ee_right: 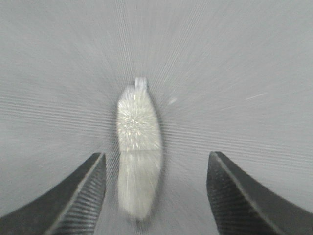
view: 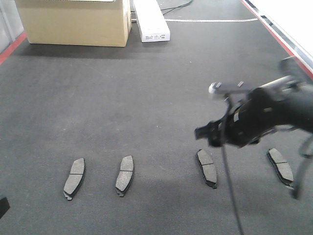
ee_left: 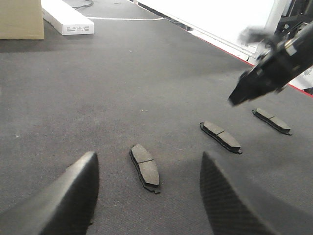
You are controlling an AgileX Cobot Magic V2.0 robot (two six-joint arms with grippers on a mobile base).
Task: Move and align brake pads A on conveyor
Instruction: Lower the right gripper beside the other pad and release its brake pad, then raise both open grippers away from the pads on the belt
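Note:
Four dark grey brake pads lie in a rough row on the charcoal conveyor (view: 146, 98): the first pad (view: 74, 178), the second pad (view: 125, 175), the third pad (view: 207, 168) and the fourth pad (view: 280, 165). My right gripper (view: 205, 133) hangs open above the third pad. In the blurred right wrist view, a pad (ee_right: 139, 152) lies on the belt between the spread fingers of the right gripper (ee_right: 156, 155), untouched. My left gripper (ee_left: 148, 157) is open and high over the belt, with a pad (ee_left: 145, 167) lying ahead between its fingers. Two more pads (ee_left: 221, 136) (ee_left: 272, 120) lie to the right.
A cardboard box (view: 73, 22) and a long white box (view: 150, 22) stand at the far end of the belt. Red side rails (view: 279, 36) (view: 12, 46) run along both edges. The right arm (ee_left: 274, 68) reaches in over the right-hand pads.

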